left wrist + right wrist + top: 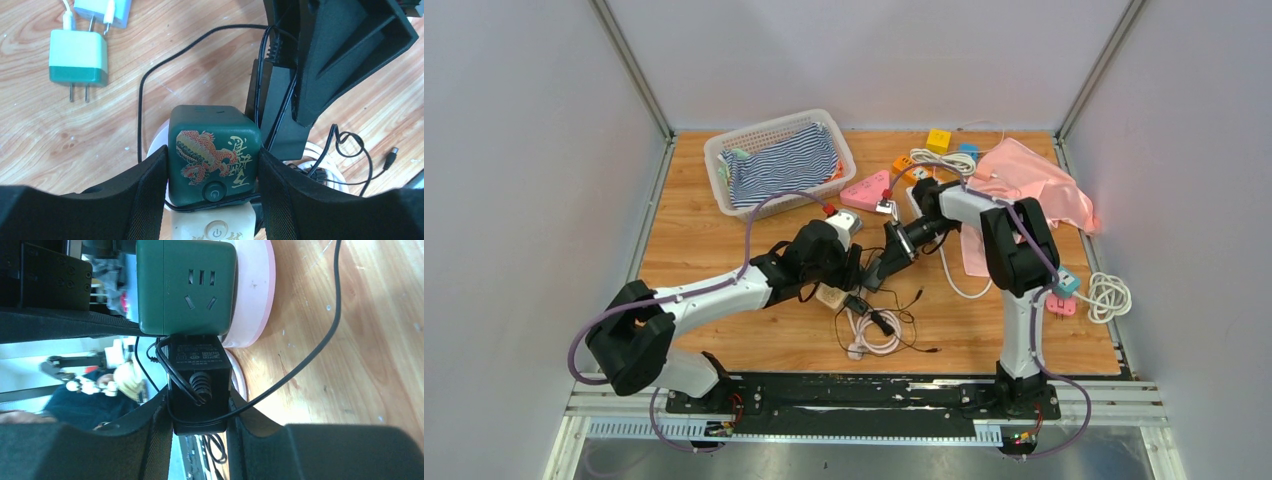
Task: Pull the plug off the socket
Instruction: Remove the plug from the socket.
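Two grips are set, one on each half of the joint. The left jaws pinch the green socket cube (214,145) by its side faces, pads (145,190) flat against it and the dragon face up between them. The right jaws pinch the black plug (197,357), which sits fully seated in the cube just ahead of their tips (no gap shows at the seam).

The likeliest trouble is the thin black cord (320,340). It loops across the plug's rear and seems to pass under one right pad, so a firm pull may strain it at the strain relief or let the plug skid on it.

A pull angled off the pins' line would probably bind them rather than free them. The cube's smooth sides are another weak point. If the left jaws give, socket and plug would travel together across the worktop (380,390), and nothing would separate. Slack cord lying beyond the jaws could also snag.
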Available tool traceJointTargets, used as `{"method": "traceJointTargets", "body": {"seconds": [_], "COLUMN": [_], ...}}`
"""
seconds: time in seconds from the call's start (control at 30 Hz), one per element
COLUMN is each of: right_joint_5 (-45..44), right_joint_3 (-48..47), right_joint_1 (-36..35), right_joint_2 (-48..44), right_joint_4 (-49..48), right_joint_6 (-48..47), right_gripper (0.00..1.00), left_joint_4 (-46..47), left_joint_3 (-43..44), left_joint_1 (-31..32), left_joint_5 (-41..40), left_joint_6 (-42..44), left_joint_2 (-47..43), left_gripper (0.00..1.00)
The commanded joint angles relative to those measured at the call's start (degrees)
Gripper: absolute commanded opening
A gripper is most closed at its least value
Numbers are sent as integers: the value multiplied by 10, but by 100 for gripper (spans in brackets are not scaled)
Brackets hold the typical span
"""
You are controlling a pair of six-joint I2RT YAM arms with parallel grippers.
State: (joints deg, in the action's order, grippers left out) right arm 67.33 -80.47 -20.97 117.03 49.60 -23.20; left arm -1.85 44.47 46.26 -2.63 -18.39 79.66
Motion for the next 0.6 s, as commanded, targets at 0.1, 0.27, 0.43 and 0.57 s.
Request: {"method": "traceJointTargets", "body": {"seconds": [0.1, 0.27, 0.43, 0.57], "right_joint_5": [105, 135, 113, 121], "right_joint_3": [-4, 55, 161, 186], "right_joint_1": [-18, -22, -26, -26], "right_joint_2": [83, 67, 34, 29], "right_joint_4": [-30, -208, -476, -521], "right_joint_6": [3, 164, 386, 418], "right_gripper": [48, 59, 64, 56], "left_joint_4": [-55, -42, -20, -11], "left_joint_3": [-20, -24, -27, -33], "left_joint_1": [-5, -5, -5, -5], "left_joint_5": [-15, -10, 6, 2], "left_joint_6": [-20, -37, -60, -66], "left_joint_2": [17, 20, 35, 32], "left_gripper": [0, 0, 0, 0]}}
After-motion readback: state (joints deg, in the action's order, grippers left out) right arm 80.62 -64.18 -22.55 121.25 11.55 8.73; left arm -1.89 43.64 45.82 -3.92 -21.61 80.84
